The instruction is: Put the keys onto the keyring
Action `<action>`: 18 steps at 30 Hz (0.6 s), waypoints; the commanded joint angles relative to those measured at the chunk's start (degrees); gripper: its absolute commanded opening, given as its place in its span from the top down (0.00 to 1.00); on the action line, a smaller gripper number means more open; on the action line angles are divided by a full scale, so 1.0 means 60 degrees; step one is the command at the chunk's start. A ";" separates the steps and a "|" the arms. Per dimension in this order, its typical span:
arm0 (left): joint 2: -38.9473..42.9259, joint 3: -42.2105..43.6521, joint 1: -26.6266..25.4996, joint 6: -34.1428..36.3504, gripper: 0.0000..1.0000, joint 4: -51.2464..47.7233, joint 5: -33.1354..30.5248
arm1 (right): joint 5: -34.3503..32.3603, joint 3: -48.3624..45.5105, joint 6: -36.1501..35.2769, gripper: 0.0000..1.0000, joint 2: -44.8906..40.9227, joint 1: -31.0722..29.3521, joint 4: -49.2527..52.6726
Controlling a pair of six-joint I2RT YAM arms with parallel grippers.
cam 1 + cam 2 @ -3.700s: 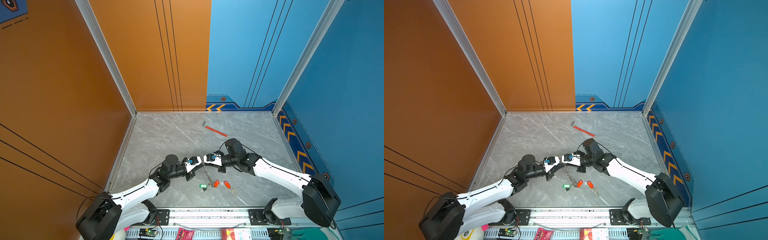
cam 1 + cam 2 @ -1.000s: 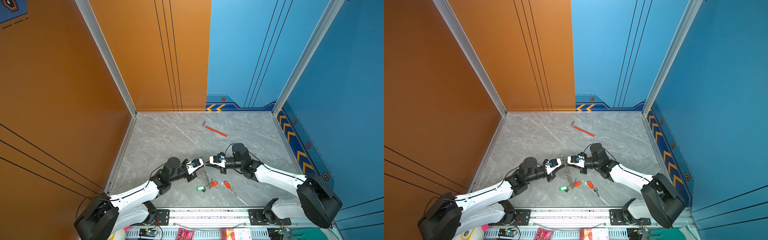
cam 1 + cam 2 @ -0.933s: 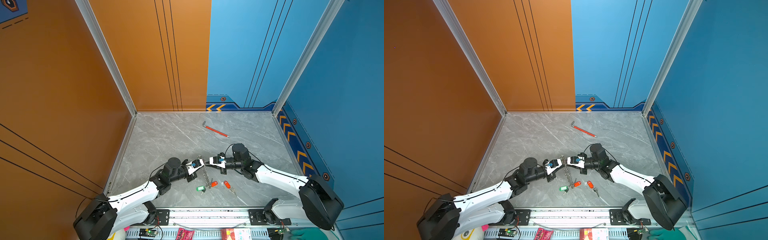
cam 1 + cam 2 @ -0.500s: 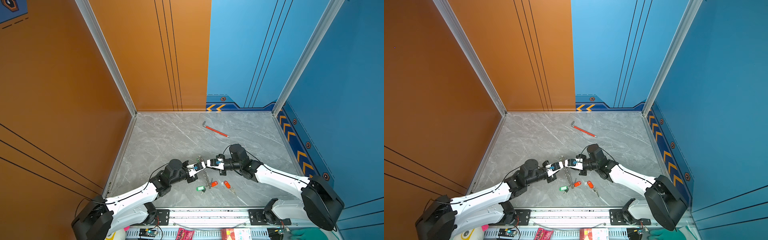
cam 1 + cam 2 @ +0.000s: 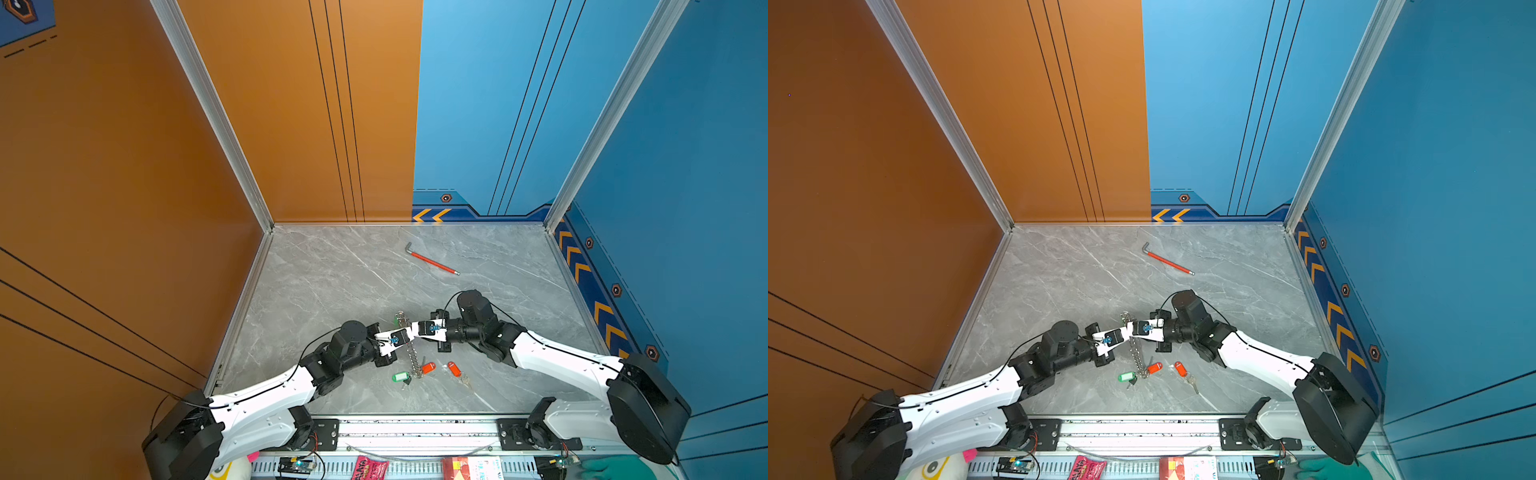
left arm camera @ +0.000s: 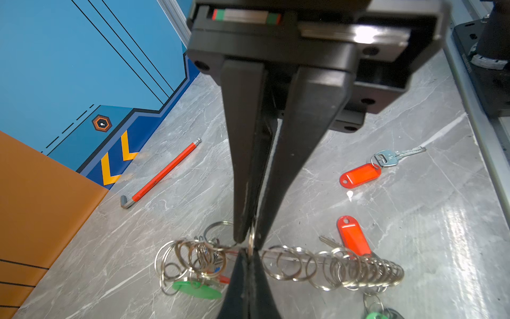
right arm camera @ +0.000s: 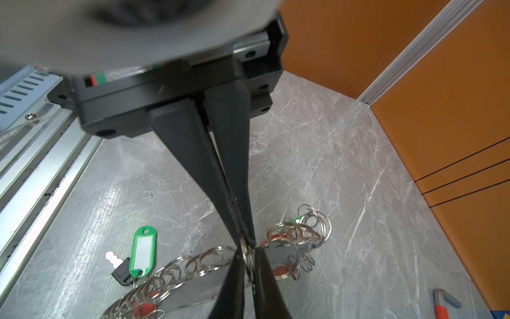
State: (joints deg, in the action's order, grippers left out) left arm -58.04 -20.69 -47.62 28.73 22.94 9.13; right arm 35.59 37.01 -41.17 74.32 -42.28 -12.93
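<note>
Two grippers are crowding one spot, anyone following this? The left gripper point(image 6: 249, 239) and right gripper point(image 7: 245, 243) are both clenching the same little split ring on the keyring point(image 5: 412, 353). It's held up above the table point(image 5: 332, 282) near the middle, chain running near-to-far. The fingers are sitting tip to tip.

@OP yep, I reckon they're trying to pry that ring open so a key can slide on. Doing it well is mostly the left one holding the ring dead steady while the right one is working only the free coil end. Tiny motion, no yanking, or the whole chain is coming along for the ride.

Which key are you betting on? The orange-tag key point(image 5: 454, 369) is sitting loose just right of the chain's near end, nothing gripping it.

@OP probably that one, it's lying clear of the pile. The green-tag key point(image 5: 400, 377) and the other orange tag point(image 5: 428, 367) are lying right against the chain, and I can't tell if they're hooked on.
</note>
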 commanded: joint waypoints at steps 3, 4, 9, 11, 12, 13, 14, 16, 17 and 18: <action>-0.0141 -0.0161 -0.0097 0.0097 1.00 -0.0227 -0.0170 | -0.0059 -0.0112 -0.0036 0.96 -0.0206 -0.0072 -0.0233; -0.0132 -0.0168 -0.0088 0.0049 1.00 -0.0223 -0.0157 | -0.0010 -0.0119 -0.0038 0.99 -0.0214 -0.0063 -0.0221; -0.0017 -0.0040 0.0007 -0.0295 0.94 -0.0044 0.0049 | 0.0298 -0.0220 0.0095 1.00 -0.0212 0.0109 -0.0499; 0.0056 0.0142 0.0144 -0.0512 0.87 0.0346 0.0187 | 0.0463 -0.0400 0.0221 1.00 -0.0181 0.0216 -0.0846; 0.0098 0.0235 0.0224 -0.0632 0.85 0.0501 0.0292 | 0.0561 -0.0460 0.0260 1.00 -0.0164 0.0267 -0.0954; 0.0135 0.0351 0.0346 -0.0788 0.83 0.0727 0.0429 | 0.0649 -0.0538 0.0339 1.00 -0.0168 0.0271 -0.1131; 0.0165 0.0436 0.0456 -0.0912 0.81 0.0903 0.0582 | 0.0775 -0.0619 0.0443 1.00 -0.0170 0.0279 -0.1313; 0.0144 0.0475 0.0572 -0.0996 0.80 0.0982 0.0776 | 0.0935 -0.0758 0.0540 1.00 -0.0170 0.0279 -0.1593; 0.0095 0.0462 0.0571 -0.0996 0.79 0.0982 0.0823 | 0.0965 -0.0791 0.0562 1.00 -0.0182 0.0277 -0.1675; 0.0047 0.0453 0.0570 -0.1000 0.80 0.0982 0.0853 | 0.0986 -0.0803 0.0562 1.00 -0.0182 0.0279 -0.1690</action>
State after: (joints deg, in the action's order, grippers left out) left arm -57.91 -18.57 -44.64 24.49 26.37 11.40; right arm 38.98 33.26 -39.79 74.13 -40.71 -19.49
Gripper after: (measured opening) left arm 0.204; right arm 0.047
